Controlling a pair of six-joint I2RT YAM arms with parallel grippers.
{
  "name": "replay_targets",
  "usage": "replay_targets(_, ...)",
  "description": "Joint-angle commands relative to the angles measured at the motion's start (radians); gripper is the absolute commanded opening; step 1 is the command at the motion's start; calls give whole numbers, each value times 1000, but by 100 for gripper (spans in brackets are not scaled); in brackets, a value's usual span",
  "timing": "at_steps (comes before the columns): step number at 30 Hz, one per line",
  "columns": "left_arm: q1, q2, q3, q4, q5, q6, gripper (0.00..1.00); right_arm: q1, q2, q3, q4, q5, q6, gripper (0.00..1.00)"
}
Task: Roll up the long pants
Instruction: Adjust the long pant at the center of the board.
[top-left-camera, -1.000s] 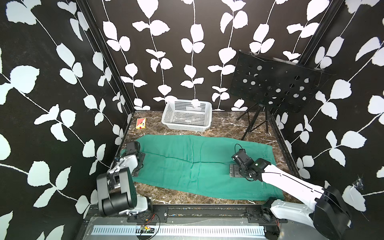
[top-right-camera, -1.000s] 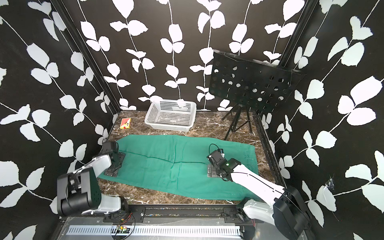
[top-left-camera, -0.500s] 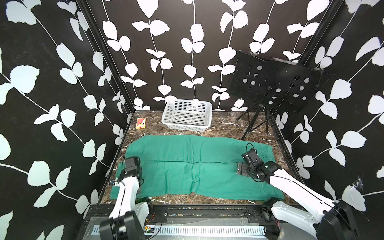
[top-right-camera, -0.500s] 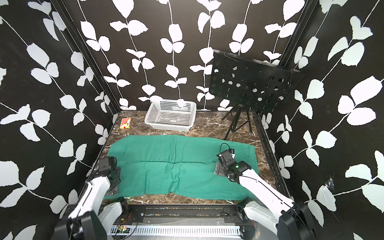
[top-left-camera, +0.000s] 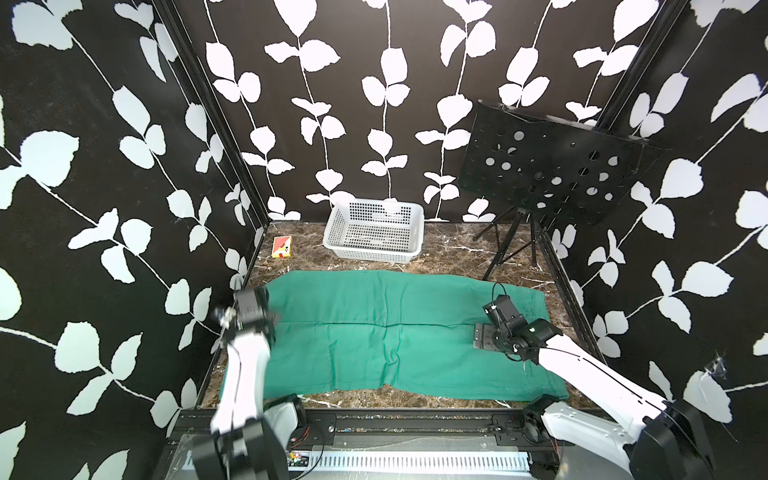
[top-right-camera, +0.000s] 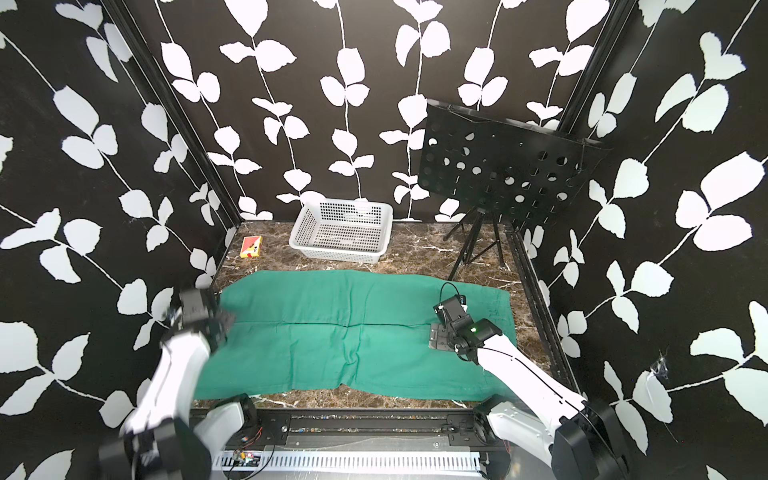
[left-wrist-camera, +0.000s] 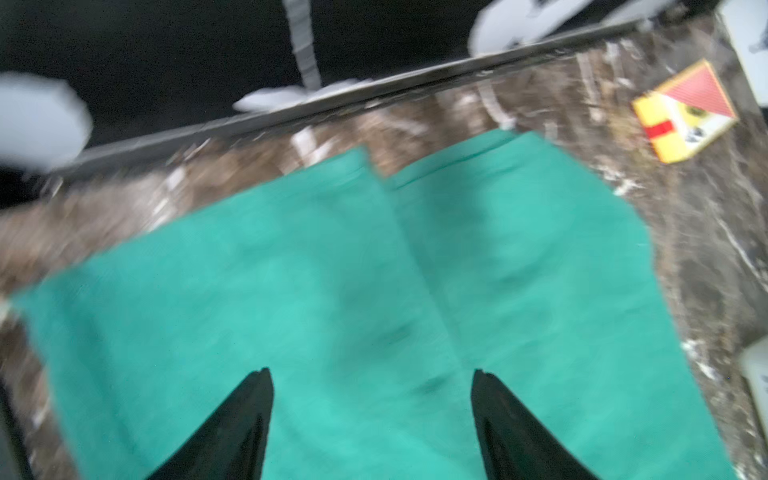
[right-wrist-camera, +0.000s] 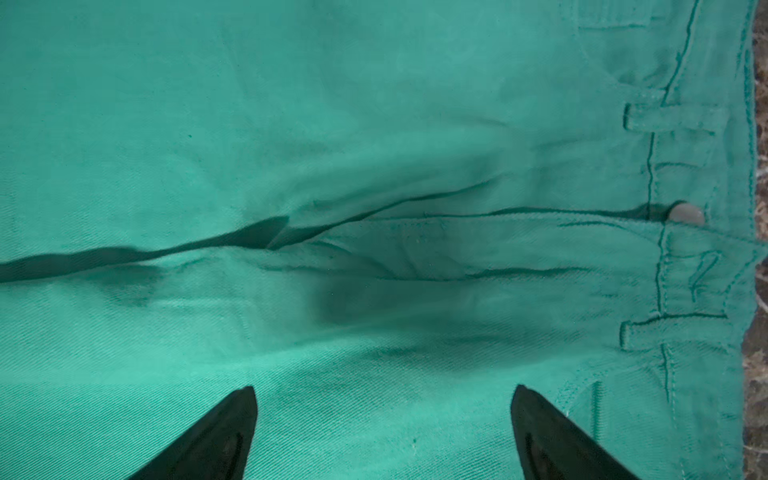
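Observation:
The long pants (top-left-camera: 395, 332) lie spread flat across the marble table in both top views, with the leg ends at the left and the waistband at the right. My left gripper (top-left-camera: 249, 309) hovers, motion-blurred, over the leg ends; in the left wrist view its fingers (left-wrist-camera: 372, 370) stand apart over the two cuffs (left-wrist-camera: 374, 174) with nothing between them. My right gripper (top-left-camera: 484, 337) is low over the waist part. The right wrist view shows it (right-wrist-camera: 383, 388) open above bare cloth near the fly and button (right-wrist-camera: 686, 215).
A white basket (top-left-camera: 374, 249) stands at the back centre, and a small red and yellow box (top-left-camera: 281, 247) lies at the back left. A black perforated stand on a tripod (top-left-camera: 540, 174) fills the back right. Black frame rails edge the table on both sides.
The right gripper slid to the right toward the waistband and then held. The left arm swung near and then back out over the leg ends, and it is still moving.

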Motion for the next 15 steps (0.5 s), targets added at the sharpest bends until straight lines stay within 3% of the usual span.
replay_targets(1,3,193,182,48,79,217,69,-3,29,55,4,-3,-26,98)
replay_targets(5,4,371,294,171,157,261,61,-5,73,87,2,-10,-26,98)
replay_targets(9,4,540,433,192,190,305,60,-5,108,111,7,-16,-20,98)
replay_targets(15,6,690,613,88,79,331,60,-4,144,119,14,-11,-5,97)
